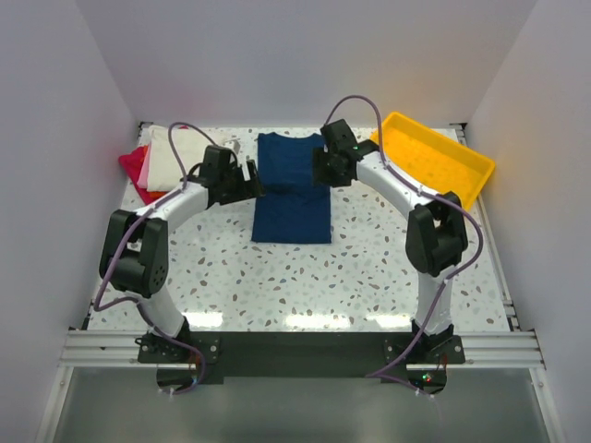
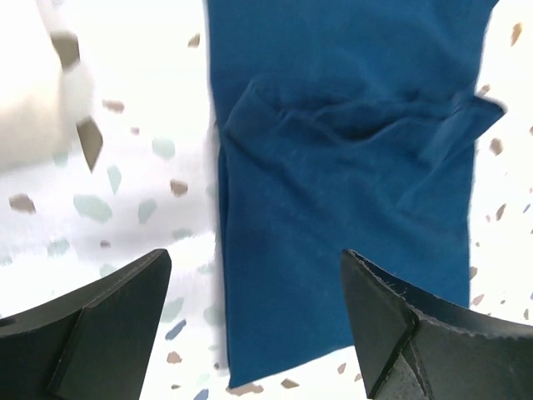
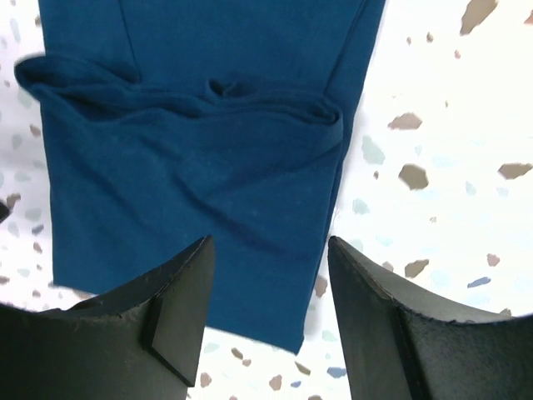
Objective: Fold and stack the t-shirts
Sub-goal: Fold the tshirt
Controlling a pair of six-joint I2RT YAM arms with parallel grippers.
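Two pairs of fingers hang low over the navy t-shirt (image 1: pixel 292 208), one pair at each long edge of it. The left fingers (image 2: pixel 108 325) are spread wide and hold nothing. The right fingers (image 3: pixel 166 317) are also spread, a little less, and are empty too. In each wrist view one finger stands over the cloth and the other over the bare surface (image 1: pixel 277 277), so every pair straddles an edge.

The shirt lies flat between the two pairs as a narrow strip. Its long axis runs from the side of the arm bases to the far wall, square to the line that joins the left and right fingers. A soft, wrinkled ridge crosses the strip just beyond the fingertips, where one layer lies over another. The collar is at the far end, and no print shows.

I judge that the step in hand is to make the strip shorter. To do it well, both pairs should pinch all the layers at the same place along the strip and lift together. They should then carry the cloth along the long axis so that the side edges stay one over the other. The ridge should be pulled smooth first, I think. The folded shirts (image 1: pixel 152 166) wait beyond the left fingers, on their outer side.
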